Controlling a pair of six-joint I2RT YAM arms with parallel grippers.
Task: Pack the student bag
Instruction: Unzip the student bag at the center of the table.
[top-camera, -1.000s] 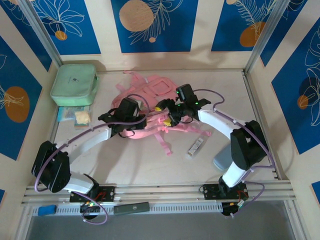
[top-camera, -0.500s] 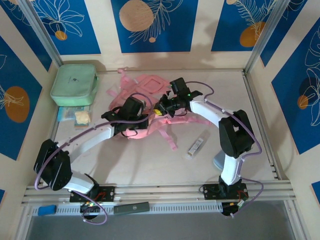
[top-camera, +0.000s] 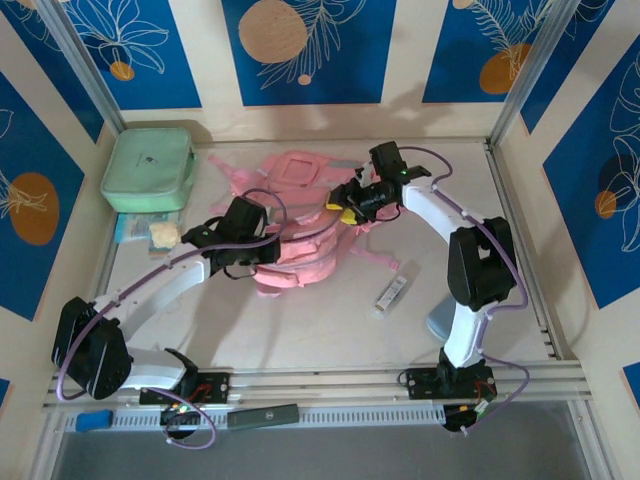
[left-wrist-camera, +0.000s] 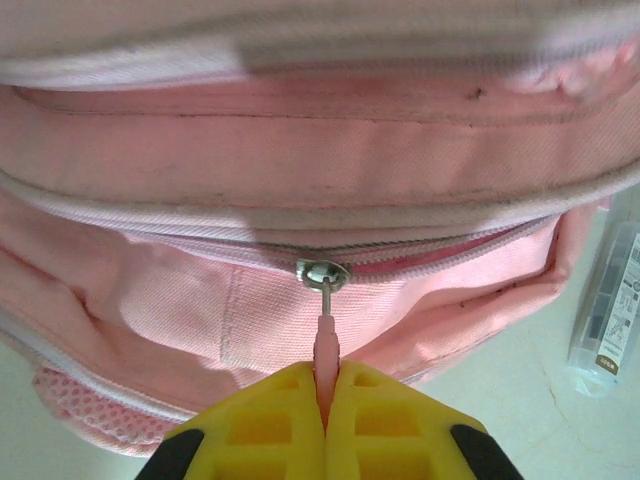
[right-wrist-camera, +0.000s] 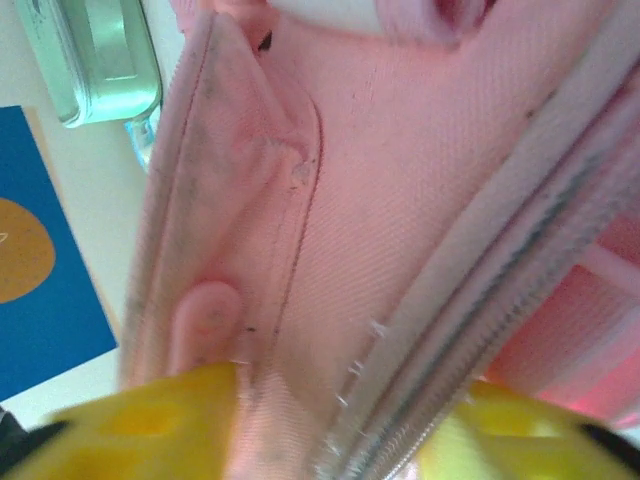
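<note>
The left gripper (left-wrist-camera: 325, 388) is seen shut tight on the pink pull tab (left-wrist-camera: 326, 345), with nothing else between its yellow pads. The tab is held straight out from the metal slider (left-wrist-camera: 322, 273), which sits just ahead of the fingertips. The zip track is laid crosswise to the gripper, left to right in the left wrist view, so a sideways pull along that line is probably what the next move calls for. The student bag (top-camera: 300, 252) is found mid-table, between the two arms, directly beyond the left gripper. On its far right side the right gripper (top-camera: 352, 203) is placed, its fingers (right-wrist-camera: 150, 425) set apart astride a zipped edge of the bag; whether that edge is actually pinched cannot be told
</note>
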